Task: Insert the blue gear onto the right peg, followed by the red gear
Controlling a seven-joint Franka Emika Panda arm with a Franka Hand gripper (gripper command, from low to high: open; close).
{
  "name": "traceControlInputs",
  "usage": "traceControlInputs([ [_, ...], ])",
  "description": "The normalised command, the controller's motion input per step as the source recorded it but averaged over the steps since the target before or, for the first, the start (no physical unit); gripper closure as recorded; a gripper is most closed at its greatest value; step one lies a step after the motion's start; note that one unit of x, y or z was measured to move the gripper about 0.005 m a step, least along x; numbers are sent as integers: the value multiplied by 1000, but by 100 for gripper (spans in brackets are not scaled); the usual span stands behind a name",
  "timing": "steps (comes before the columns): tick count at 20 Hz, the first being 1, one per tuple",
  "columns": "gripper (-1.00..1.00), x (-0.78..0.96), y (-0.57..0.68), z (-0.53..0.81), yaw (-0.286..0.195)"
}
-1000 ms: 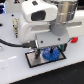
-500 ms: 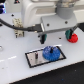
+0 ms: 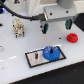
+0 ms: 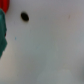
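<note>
Since half a second ago our arm has risen off the plate (image 3: 36,56) and swung toward the exterior view's right, leaving the blue gear (image 3: 50,53) behind. We see that gear lying flat on the plate's right end, apparently seated over the right peg, the peg's dark tip showing through its hub; the left peg (image 3: 35,54) stands bare as a thin dark pin. Being round, the gear has no long axis in plan; its hub faces straight up. Our fingers (image 3: 45,27) hang apart and empty, the gripper (image 3: 56,26) hovering above the worktop (image 3: 15,50) between the plate and the red gear (image 3: 72,38). That gear lies flat on the worktop, well apart from the plate toward the exterior view's right, its hole also facing up. We judge the blue step done and the reach for the red gear in hand. Next we must move further right, centre over the red gear, descend, and close on its rim. The wrist view shows only pale worktop, a dark spot, a green finger pad, and a sliver of red at the edge, likely that gear.
</note>
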Motion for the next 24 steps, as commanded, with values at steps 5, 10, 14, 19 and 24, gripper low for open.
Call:
traceControlInputs([
  [5, -100, 330, 377, 7, 0],
  [10, -100, 123, 107, 26, 0],
  [14, -100, 201, 361, 42, 0],
  [19, -100, 170, 355, 115, 0],
  [24, -100, 115, 177, 27, 0],
])
